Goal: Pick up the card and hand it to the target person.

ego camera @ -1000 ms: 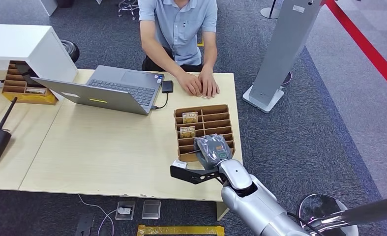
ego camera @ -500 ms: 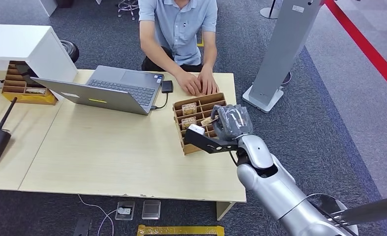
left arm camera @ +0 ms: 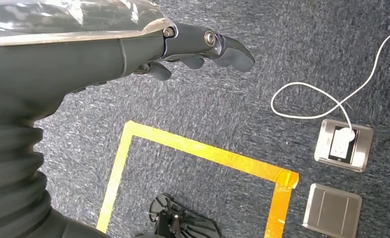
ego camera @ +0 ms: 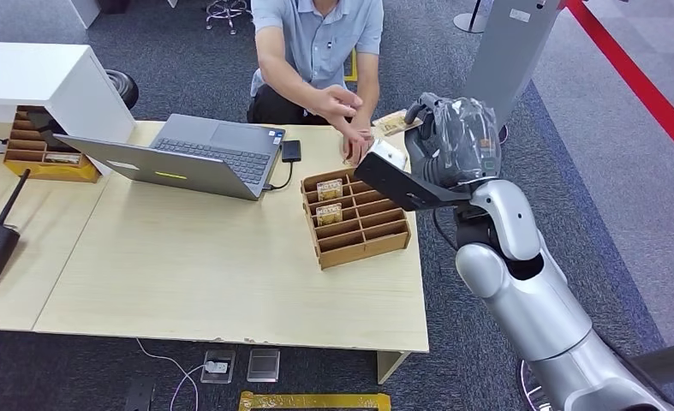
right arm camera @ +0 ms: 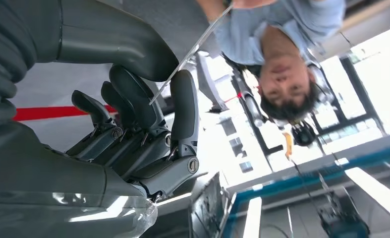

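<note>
One arm accounts for nearly all the change we record: the right arm has risen from the near edge of the table (ego camera: pixel 187 282), passed over the wooden tray (ego camera: pixel 356 224), and now stands raised above the far right corner of the table, extended toward the person (ego camera: pixel 316 43) seated behind it. The right robot hand (ego camera: pixel 453 141) has travelled with it and pinches the card (ego camera: pixel 395 123) between thumb and fingers; in the right wrist view the card (right arm camera: pixel 188 57) appears edge-on, clamped between the thick thumb and a dark finger, its free end pointing toward the person. We therefore place the card in the air, clear of the tray, at the fingertips and near the person.

The person has responded. Both of the person's hands lay on the table a second ago; one hand (ego camera: pixel 337 101) is now lifted and reaches toward the card, close to it but apparently not yet touching.

We judge the pick-up complete and the handover about to occur. The remaining step is release once the person has hold of the card.

The left robot hand (left arm camera: pixel 202 47) hangs over the carpet, fingers loosely extended and apart, holding nothing.
</note>
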You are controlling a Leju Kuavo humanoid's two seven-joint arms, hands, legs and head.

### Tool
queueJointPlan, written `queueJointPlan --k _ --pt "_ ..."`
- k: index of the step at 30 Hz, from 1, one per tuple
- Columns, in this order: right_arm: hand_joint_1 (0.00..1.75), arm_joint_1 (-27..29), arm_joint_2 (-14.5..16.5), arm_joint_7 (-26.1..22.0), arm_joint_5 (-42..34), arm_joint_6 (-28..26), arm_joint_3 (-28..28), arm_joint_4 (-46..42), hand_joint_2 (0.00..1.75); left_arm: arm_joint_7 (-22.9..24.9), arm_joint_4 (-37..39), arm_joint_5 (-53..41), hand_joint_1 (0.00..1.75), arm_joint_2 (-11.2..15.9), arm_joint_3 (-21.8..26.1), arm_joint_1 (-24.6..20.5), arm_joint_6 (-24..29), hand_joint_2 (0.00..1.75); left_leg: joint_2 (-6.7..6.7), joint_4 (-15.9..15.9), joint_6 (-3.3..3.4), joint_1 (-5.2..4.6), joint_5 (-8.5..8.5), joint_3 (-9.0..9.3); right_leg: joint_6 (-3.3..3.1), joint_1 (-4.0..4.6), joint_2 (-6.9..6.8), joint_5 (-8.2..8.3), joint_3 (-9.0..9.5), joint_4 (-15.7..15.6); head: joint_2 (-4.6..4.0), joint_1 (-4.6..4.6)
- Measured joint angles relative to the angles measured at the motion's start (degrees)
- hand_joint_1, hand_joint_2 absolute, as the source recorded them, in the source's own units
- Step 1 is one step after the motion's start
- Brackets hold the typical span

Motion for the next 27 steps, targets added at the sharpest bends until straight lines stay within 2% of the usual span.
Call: queueJointPlan --k 4,8,17,21,25,27 --pt "1.61 -0.50 0.85 -5.08 -2.48 -6.58 -0.61 1.97 1.75 -0.45 -0.01 -0.66 0.00 0.00 0.00 -0.05 -0.49 1.75 0.00 0.00 0.00 0.00 0.00 0.00 0.00 0.00 0.00 0.00 0.01 0.00 0.00 0.00" --pt "1.61 -0.93 1.66 -9.04 -5.43 -10.11 -1.20 6.37 1.75 -0.74 0.00 -1.45 0.00 -0.02 0.00 -0.09 -0.91 1.75 -0.01 0.00 0.00 0.00 0.00 -0.01 0.00 0.00 -0.01 0.00 0.01 0.00 0.00 0.00" --pt "1.61 -1.95 3.21 -11.26 -7.81 -11.90 -1.32 15.91 1.75 -0.74 -0.01 -2.01 0.00 -0.02 -0.01 -0.24 -1.12 1.75 -0.01 0.00 0.00 0.00 0.00 -0.01 0.00 0.00 -0.02 0.00 0.00 0.00 0.00 -0.02" --pt "0.00 -2.40 3.67 -11.26 -8.02 -11.85 -1.31 18.66 1.75 -0.85 -0.01 -2.46 0.00 -0.02 0.00 -0.23 -1.14 1.75 -0.01 0.00 0.00 0.00 0.00 -0.01 0.00 0.00 -0.02 0.00 -0.01 0.00 0.00 -0.02" --pt "0.00 -2.41 3.92 -11.10 -8.30 -11.78 -1.29 20.10 1.75 -1.72 -0.01 -2.91 0.00 -0.02 -0.01 -0.22 -1.59 0.00 -0.01 0.00 0.00 0.00 0.00 -0.01 0.00 0.00 -0.02 0.00 -0.01 0.00 0.01 -0.02" --pt "0.00 -2.40 3.96 -11.07 -8.41 -11.76 -1.29 20.58 1.75 -2.10 -0.01 -2.91 0.00 -0.02 -0.01 -0.22 -1.89 0.00 -0.01 0.00 0.00 0.00 0.00 -0.01 0.00 0.00 -0.02 0.00 -0.01 0.00 0.00 -0.02"
